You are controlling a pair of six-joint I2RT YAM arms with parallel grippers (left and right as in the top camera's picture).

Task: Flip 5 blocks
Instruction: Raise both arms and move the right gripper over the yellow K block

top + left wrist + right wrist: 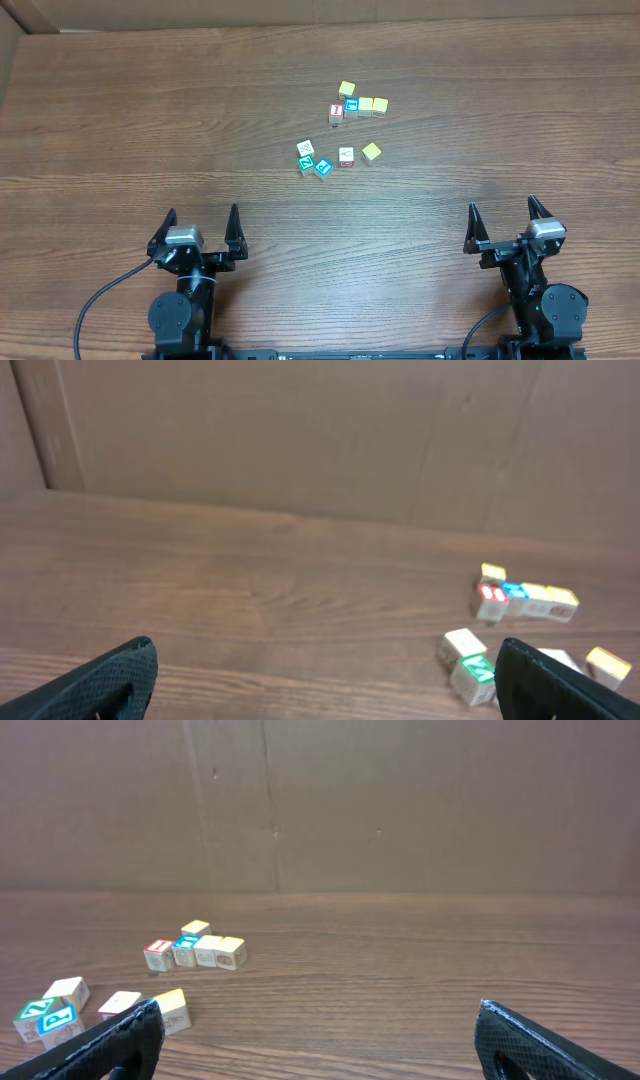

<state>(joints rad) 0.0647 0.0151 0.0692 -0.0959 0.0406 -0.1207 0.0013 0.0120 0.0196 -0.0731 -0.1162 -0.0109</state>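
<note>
Left gripper (202,212) and right gripper (502,204) both gape wide, empty, well apart from the blocks (323,167); whitish marks possibly letters.

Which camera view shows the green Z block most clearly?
The right wrist view. There the green Z block appears largest, with its green top face and one side in sight, though low at the left edge. The overhead view shows only its top, very small. The left wrist view shows it blurred, low on the right.
</note>
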